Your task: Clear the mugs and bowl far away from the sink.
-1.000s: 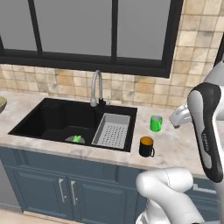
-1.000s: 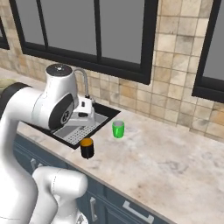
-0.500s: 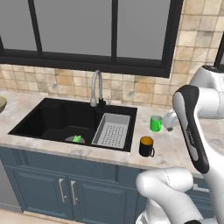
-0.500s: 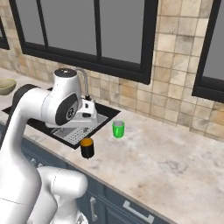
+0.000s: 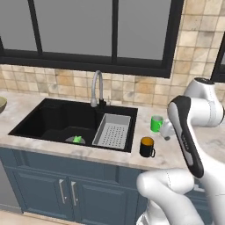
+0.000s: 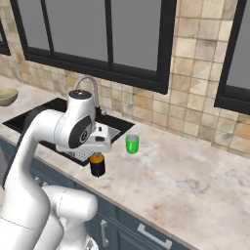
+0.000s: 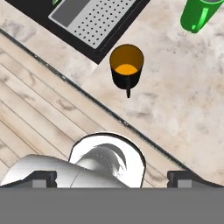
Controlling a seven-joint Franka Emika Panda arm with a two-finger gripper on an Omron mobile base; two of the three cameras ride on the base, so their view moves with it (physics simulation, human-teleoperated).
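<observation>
The black mug (image 7: 126,70) with an orange inside stands upright on the marble counter near its front edge, just right of the sink (image 5: 57,121). The green mug (image 5: 156,123) stands behind it, nearer the wall. My gripper (image 6: 100,149) hangs above the black mug (image 6: 97,166), apart from it and pointing down. It is open, and its fingertips (image 7: 43,177) stand wide apart with nothing between them. The olive bowl (image 6: 7,96) sits on the counter far to the left of the sink.
A grey drainer tray (image 5: 113,131) fills the sink's right part, beside the curved faucet (image 5: 97,88). A small green thing (image 5: 77,139) lies in the basin. Bare marble counter (image 6: 195,180) stretches to the right of the mugs. The counter's front edge runs close to the black mug.
The arm has swung toward the sink side and the hand has come down over the black mug. The jaws stay open. Mugs and bowl have not moved.
</observation>
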